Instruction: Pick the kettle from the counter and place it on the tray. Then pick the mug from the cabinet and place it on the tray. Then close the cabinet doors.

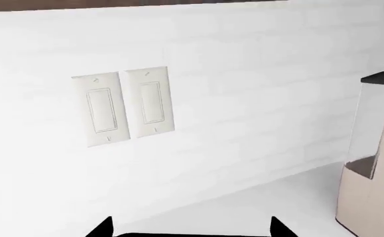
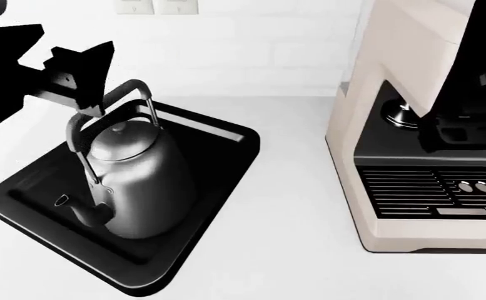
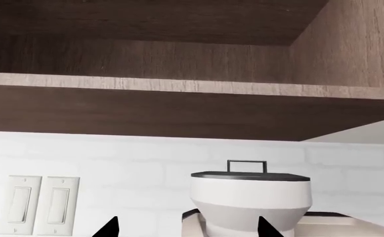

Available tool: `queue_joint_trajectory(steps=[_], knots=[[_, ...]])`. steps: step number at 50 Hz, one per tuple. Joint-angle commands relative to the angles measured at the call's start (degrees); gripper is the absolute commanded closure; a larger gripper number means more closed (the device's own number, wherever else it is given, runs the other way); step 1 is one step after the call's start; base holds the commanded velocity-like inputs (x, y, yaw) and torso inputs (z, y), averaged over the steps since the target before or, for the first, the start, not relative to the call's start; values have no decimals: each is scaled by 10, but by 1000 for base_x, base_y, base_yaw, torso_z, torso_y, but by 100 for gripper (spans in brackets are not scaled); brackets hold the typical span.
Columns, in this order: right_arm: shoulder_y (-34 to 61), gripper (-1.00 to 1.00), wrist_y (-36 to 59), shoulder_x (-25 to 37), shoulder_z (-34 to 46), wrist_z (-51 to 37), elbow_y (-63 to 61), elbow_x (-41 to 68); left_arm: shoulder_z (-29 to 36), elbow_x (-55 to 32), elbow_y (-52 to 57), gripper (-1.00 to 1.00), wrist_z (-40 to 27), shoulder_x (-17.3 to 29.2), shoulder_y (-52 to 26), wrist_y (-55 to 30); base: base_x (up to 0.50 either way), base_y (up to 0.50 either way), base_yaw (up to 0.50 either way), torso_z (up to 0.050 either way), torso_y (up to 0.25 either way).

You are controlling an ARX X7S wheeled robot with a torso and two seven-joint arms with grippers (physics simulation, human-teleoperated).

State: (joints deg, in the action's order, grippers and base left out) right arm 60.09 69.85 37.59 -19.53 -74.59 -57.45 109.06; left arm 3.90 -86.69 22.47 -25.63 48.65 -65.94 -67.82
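Silver kettle [image 2: 130,181] sits on the black tray [image 2: 226,140], lower left of the head view.

The left claw [image 2: 84,69], fingers spread and empty, hovers just above the kettle's arched handle, apparently after letting go. The right claw [image 3: 185,229] is also spread, raised toward the open wooden cabinet [image 3: 178,106], likely seeking the mug, which is not visible. A cream espresso machine [image 2: 418,156] stands on the white bench [image 2: 293,250] at right.

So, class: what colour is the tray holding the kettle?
Black; the tray shows best in the head view.

No readable text, labels or numbers (any view).
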Motion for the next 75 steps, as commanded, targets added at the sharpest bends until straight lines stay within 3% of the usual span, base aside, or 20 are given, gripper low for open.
queue_joint_trajectory(steps=[1, 5, 12, 16, 23, 31, 44, 56, 75], knots=[[2, -100, 0, -1, 2, -3, 0, 1, -34, 10, 11, -100, 11, -4, -4, 41, 0, 0, 0, 0, 0], [-2, -100, 3, -4, -2, 2, -1, -3, -86, 13, 47, -100, -23, -16, -3, 89, 0, 0, 0, 0, 0], [17, -100, -15, 12, 1, -21, -8, 23, -171, -35, 153, -100, -168, -19, -15, 144, 0, 0, 0, 0, 0], [46, -100, -34, 36, 27, -61, -15, 54, -203, -73, 220, -100, -250, 2, -22, 160, 0, 0, 0, 0, 0], [114, -100, -40, 54, 35, -152, -25, 156, -286, -137, 315, -100, -337, 50, 21, 180, 0, 0, 0, 0, 0], [133, -100, -50, 74, 16, -154, -25, 186, -326, -225, 348, -100, -406, 89, 25, 224, 0, 0, 0, 0, 0], [141, -100, -40, 105, -7, -154, -25, 202, -370, -253, 353, -100, -417, 79, 55, 228, -2, 248, 0, 0, 0], [128, -100, -22, 84, -18, -154, -25, 195, -404, -236, 343, -100, -396, 54, 80, 211, -3, 500, 0, 0, 0], [126, -100, -17, 83, -26, -154, -25, 200, -386, -221, 339, -100, -387, 45, 87, 193, -3, 500, 0, 0, 0]])
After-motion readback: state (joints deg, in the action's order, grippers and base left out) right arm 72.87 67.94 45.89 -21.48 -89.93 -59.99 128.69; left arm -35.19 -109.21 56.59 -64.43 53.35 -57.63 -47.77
